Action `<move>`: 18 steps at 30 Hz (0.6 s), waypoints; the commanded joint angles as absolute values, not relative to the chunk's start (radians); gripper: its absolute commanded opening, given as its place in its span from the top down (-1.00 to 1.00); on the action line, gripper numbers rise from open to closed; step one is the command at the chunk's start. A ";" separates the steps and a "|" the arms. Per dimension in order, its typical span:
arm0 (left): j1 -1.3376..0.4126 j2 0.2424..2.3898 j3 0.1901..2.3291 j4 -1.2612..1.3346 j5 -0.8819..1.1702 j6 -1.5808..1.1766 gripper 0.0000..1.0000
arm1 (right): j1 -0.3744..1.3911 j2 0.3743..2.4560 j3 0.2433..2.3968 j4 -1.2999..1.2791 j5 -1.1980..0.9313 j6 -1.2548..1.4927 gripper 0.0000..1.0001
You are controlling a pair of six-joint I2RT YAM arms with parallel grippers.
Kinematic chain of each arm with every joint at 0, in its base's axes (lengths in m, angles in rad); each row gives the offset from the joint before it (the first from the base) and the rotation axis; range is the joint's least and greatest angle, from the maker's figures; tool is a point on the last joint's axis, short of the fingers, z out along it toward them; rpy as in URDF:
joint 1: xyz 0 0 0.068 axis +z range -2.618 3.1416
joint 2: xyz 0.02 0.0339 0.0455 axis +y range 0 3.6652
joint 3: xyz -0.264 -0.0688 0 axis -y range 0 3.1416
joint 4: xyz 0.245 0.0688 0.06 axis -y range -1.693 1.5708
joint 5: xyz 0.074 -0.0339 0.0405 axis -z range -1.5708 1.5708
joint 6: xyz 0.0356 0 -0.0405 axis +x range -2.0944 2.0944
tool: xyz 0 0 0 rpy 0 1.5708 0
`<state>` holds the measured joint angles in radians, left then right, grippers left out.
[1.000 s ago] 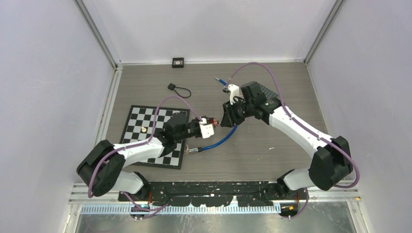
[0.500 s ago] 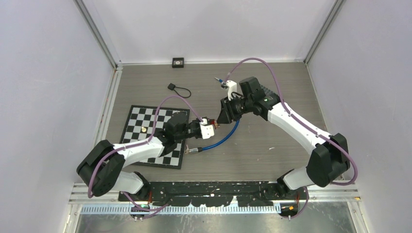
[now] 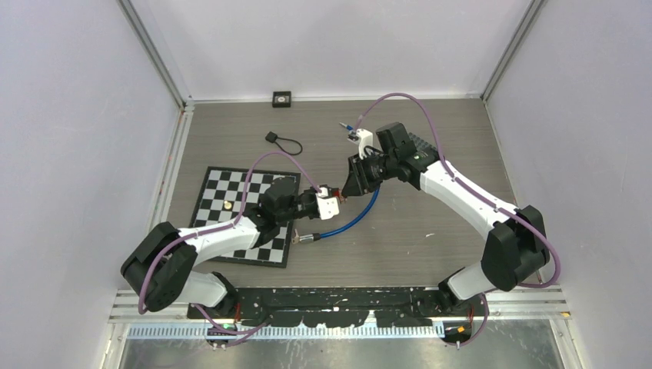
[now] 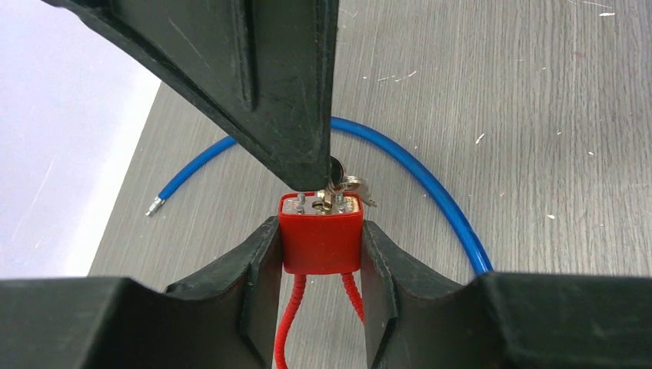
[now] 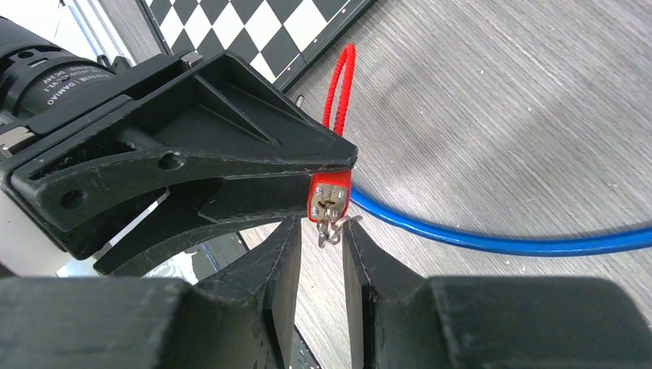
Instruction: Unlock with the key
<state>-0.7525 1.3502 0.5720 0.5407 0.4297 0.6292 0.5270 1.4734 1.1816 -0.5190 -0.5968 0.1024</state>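
A red padlock (image 4: 321,244) with a red cable loop is clamped between the fingers of my left gripper (image 4: 321,231), held above the table. A small silver key (image 4: 338,184) on a ring sticks out of the lock's face. In the right wrist view the key (image 5: 330,231) hangs from the lock (image 5: 329,198) between the fingertips of my right gripper (image 5: 321,231). Its jaws stand narrowly apart; the key ring touches the right finger and a gap remains on the left. From above, both grippers (image 3: 332,198) (image 3: 352,188) meet tip to tip mid-table.
A blue cable (image 3: 350,221) curves on the table under both grippers. A chessboard (image 3: 231,231) with a small gold piece (image 3: 229,205) lies at the left. A black tag on a cord (image 3: 273,137) and a black square block (image 3: 282,98) lie at the back.
My right gripper moved left and up to the lock, and its jaws narrowed around the key. The left arm and the lock stayed still.
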 commanded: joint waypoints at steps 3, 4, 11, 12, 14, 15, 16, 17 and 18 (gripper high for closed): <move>-0.755 1.321 0.617 0.590 0.405 0.629 1.00 | 0.508 1.487 1.161 -0.468 -0.649 0.144 0.40; -0.755 1.321 0.617 0.590 0.401 0.629 1.00 | 0.505 1.486 1.160 -0.469 -0.650 0.144 0.41; -0.755 1.324 0.618 0.591 0.397 0.630 1.00 | 0.500 1.482 1.152 -0.457 -0.659 0.155 0.51; -0.756 1.324 0.618 0.592 0.396 0.628 1.00 | 0.500 1.484 1.152 -0.453 -0.660 0.157 0.52; -0.755 1.326 0.619 0.592 0.397 0.627 1.00 | 0.500 1.490 1.153 -0.448 -0.663 0.162 0.53; -0.755 1.326 0.620 0.592 0.397 0.627 1.00 | 0.500 1.495 1.156 -0.448 -0.666 0.162 0.53; -0.755 1.327 0.620 0.592 0.396 0.627 1.00 | 0.500 1.498 1.156 -0.446 -0.668 0.165 0.54; -0.756 1.326 0.621 0.591 0.397 0.627 1.00 | 0.500 1.501 1.158 -0.443 -0.670 0.168 0.54; -0.756 1.327 0.620 0.591 0.397 0.627 1.00 | 0.500 1.504 1.158 -0.440 -0.673 0.172 0.55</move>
<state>-0.7525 1.3506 0.5724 0.5407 0.4007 0.6292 0.5018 1.4937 1.1500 -0.4831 -0.6441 0.1524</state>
